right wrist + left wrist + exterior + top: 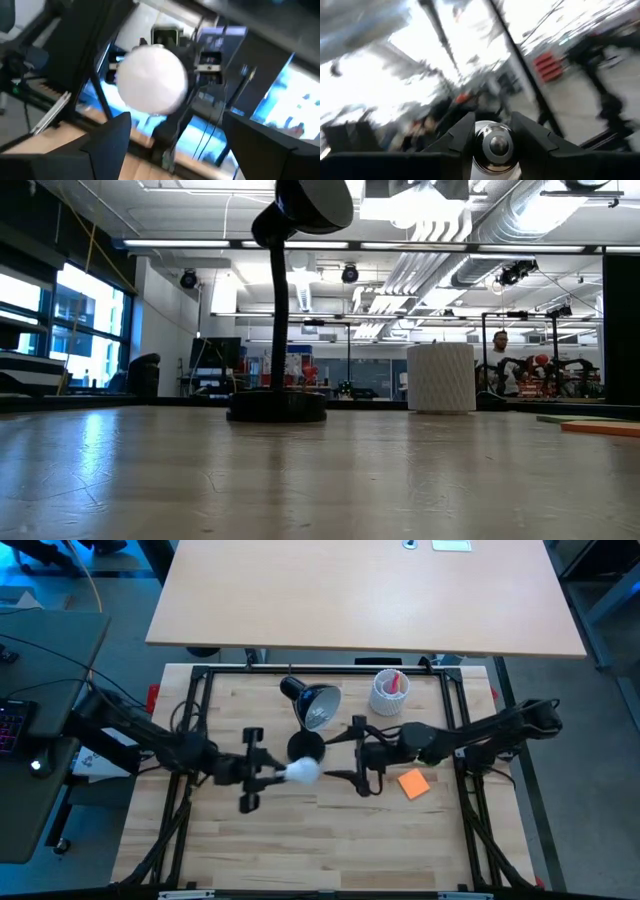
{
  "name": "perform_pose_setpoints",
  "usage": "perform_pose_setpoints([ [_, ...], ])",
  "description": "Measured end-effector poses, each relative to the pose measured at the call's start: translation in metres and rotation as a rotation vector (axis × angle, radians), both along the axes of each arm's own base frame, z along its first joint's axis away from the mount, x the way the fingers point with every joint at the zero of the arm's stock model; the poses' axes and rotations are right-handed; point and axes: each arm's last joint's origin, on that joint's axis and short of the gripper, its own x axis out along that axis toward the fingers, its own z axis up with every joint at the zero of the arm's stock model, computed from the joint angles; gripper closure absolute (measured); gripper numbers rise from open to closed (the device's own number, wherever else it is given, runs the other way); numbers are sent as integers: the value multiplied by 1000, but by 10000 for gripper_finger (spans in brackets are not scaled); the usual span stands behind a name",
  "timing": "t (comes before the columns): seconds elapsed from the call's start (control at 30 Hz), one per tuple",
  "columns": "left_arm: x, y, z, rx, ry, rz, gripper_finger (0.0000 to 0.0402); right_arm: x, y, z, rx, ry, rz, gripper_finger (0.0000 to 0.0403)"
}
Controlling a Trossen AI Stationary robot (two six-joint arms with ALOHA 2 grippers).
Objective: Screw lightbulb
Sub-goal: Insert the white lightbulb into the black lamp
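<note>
The small white lightbulb [303, 772] is held in my left gripper [283, 774], just on the near side of the black desk lamp's round base [305, 747]. The lamp's shade [320, 706] opens toward the right and the near side. In the low view the lamp's base [276, 406] rests flat on the table. My right gripper [336, 757] is open and empty, right of the bulb and facing it. In the right wrist view the bulb's white globe [152, 77] shows ahead of my open right gripper [175, 142]. My left gripper pinches the bulb between its two fingers [462, 137] at the silvery screw base [492, 145], whose end shows between them. The fingers come from the table's left. The white globe [305, 772] sticks out past them toward the right, clear of the table.
A white ribbed cup [388, 692] holding a red item stands at the far right; it also shows in the low view [440, 377]. A flat orange square [413, 783] lies to the right, under my right arm. A black frame [455, 710] rims the table.
</note>
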Motion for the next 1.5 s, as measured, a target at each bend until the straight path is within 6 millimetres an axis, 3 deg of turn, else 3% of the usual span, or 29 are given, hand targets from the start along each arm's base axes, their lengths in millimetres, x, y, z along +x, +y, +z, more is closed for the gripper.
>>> perform_pose_setpoints([
  [0.23, -16, -1, 17, 85, -148, -163, 299, 10, 10, 1, -2, -226, 93, 93],
  [0.4, -13, 2, 16, 89, -144, -147, 295, 32, 15, -8, -4, -213, 94, 93],
  [0.63, -7, 3, 10, 76, -113, -155, 297, 53, 26, -1, -7, -235, 110, 93],
  [1.2, -5, 5, 9, 54, -90, -56, 295, 60, 31, 15, -99, -224, 140, 93],
  [1.5, -5, 7, 10, 39, -89, 23, 295, 63, 24, 16, -88, -209, 90, 95],
])
